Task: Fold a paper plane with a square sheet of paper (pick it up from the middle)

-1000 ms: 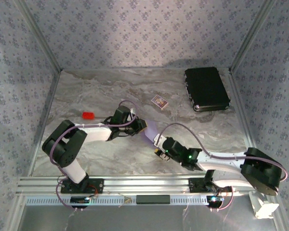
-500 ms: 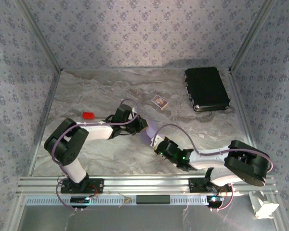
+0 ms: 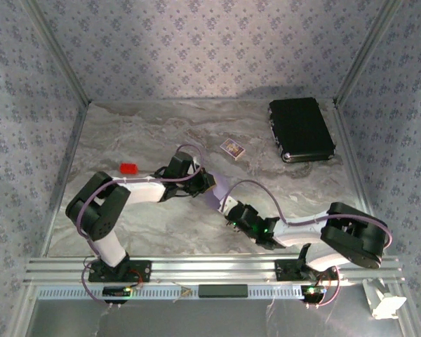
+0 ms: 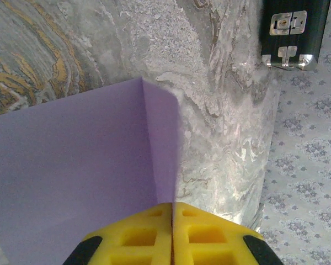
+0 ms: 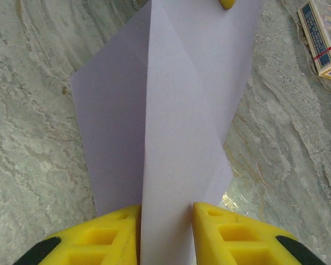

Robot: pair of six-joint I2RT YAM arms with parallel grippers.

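1. Marbled tabletop (image 3: 161, 133), patterned walls: the square sheet of paper (image 5: 171, 110), partly folded, is mid-tabletop between both arms.
2. My left gripper (image 4: 172, 207) is clamped on the sheet's folded edge; I should hold it firm.
3. My right gripper (image 5: 165, 207) straddles the central flap, jaws apart. I should close squarely along the crease, without skew.

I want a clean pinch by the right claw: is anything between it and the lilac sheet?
Nothing visible does. The right claw straddles the folded lilac sheet of paper, only paper in its gap. The left claw is shut on the sheet's far end. The small patterned card lies apart.
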